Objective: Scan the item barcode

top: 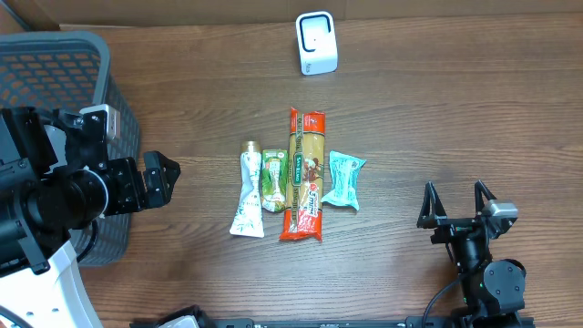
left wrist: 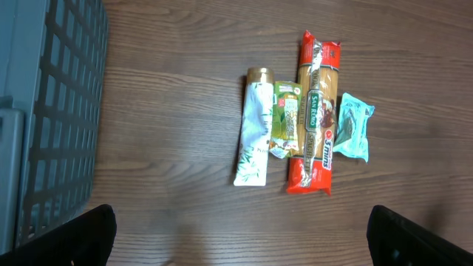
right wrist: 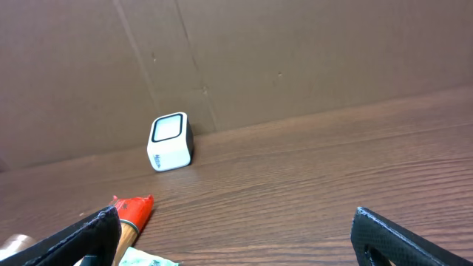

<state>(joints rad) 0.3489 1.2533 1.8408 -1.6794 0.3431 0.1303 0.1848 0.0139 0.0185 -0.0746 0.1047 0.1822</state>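
Note:
Several items lie side by side mid-table: a white tube [top: 246, 191], a small green packet [top: 272, 179], a long red-ended pasta pack [top: 305, 173] and a teal packet [top: 345, 179]. The white barcode scanner [top: 316, 43] stands at the table's far edge. My left gripper [top: 157, 179] hovers left of the row, open and holding nothing; its wrist view shows the tube [left wrist: 253, 129], the pasta pack [left wrist: 316, 111] and the teal packet [left wrist: 352, 125] ahead of the gripper [left wrist: 240, 240]. My right gripper [top: 455, 202] is open and empty near the front right, facing the scanner [right wrist: 171, 141].
A grey mesh basket [top: 55, 55] stands at the far left, close beside the left arm. A brown cardboard wall [right wrist: 295, 59] rises behind the scanner. The pasta pack's red end [right wrist: 133, 210] shows by the right gripper's left finger.

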